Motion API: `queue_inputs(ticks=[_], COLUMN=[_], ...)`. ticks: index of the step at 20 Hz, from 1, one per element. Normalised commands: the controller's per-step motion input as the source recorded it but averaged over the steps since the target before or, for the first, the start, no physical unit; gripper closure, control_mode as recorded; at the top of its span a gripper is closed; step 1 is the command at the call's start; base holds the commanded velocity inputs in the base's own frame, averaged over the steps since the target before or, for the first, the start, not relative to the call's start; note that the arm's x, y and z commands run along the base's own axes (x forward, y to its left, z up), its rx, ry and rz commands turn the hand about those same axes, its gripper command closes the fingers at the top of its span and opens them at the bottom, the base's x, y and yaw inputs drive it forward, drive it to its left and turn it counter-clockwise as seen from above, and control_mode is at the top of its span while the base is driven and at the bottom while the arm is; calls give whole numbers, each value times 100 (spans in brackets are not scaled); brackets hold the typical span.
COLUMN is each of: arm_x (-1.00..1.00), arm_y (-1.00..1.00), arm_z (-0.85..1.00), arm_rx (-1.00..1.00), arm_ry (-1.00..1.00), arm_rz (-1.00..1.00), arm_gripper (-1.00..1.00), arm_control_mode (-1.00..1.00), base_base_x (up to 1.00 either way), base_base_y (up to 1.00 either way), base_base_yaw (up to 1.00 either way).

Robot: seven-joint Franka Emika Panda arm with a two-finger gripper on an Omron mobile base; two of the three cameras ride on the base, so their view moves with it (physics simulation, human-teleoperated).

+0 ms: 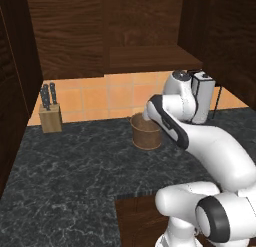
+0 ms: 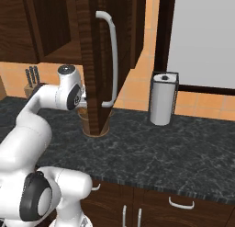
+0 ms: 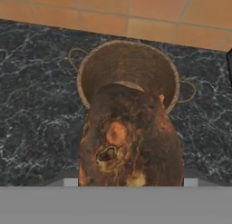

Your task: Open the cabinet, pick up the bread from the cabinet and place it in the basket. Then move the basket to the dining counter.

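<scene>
Black marbled stone forms the tabletop [image 1: 65, 176] of this kitchen, backed by a wall of orange tiles [image 1: 100, 98].

In the hand view a lumpy brown piece of bread [image 3: 131, 139], mottled with tan and yellow spots, sits close to the camera, right where the finger tips would be. Those tips are hidden behind it; the gripper [image 3: 131, 184] appears to be clamped around the bread with its jaws set wide. Beyond the loaf lies the round brown woven basket [image 3: 129, 66] with small loop handles, its mouth open towards the camera and directly below the bread. The basket stands on the tabletop near the tiled wall.

From the left base view, the white arm [image 1: 200, 141] rises at the lower right, bends forward at the elbow and reaches over the basket [image 1: 146, 133], with its wrist above the rim and the hand pointed downward.

In the right base view the dark brown wood-grain wall cabinet [image 2: 98, 56] has its door swung open, edge-on, with a long silver bar handle [image 2: 111, 60]; the door hides most of the basket.

Further out, a wooden knife block [image 1: 50, 113] with dark handles stands to the left by the wall, and a white paper-towel roll [image 2: 163, 98] on a dark stand to the right.
</scene>
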Motion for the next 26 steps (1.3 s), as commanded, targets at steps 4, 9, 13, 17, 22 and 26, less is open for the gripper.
queue_inputs(ticks=[4,9,13,17,22,26], arm_x=[49,42,57,40,39,38], arm_y=[0,0,0,0,0,-2], arm_z=[-38,-50,-40,-29,-23,-12], arm_rx=[0,0,0,0,0,0], arm_ry=[5,1,0,2,1,0], arm_rz=[0,0,0,0,0,0], arm_gripper=[100,100,100,100,100,100], arm_control_mode=[-100,-100,-100,-100,-100,-100], base_base_x=[0,0,0,0,0,0], base_base_y=[0,0,0,0,0,0], base_base_yaw=[0,0,0,0,0,0])
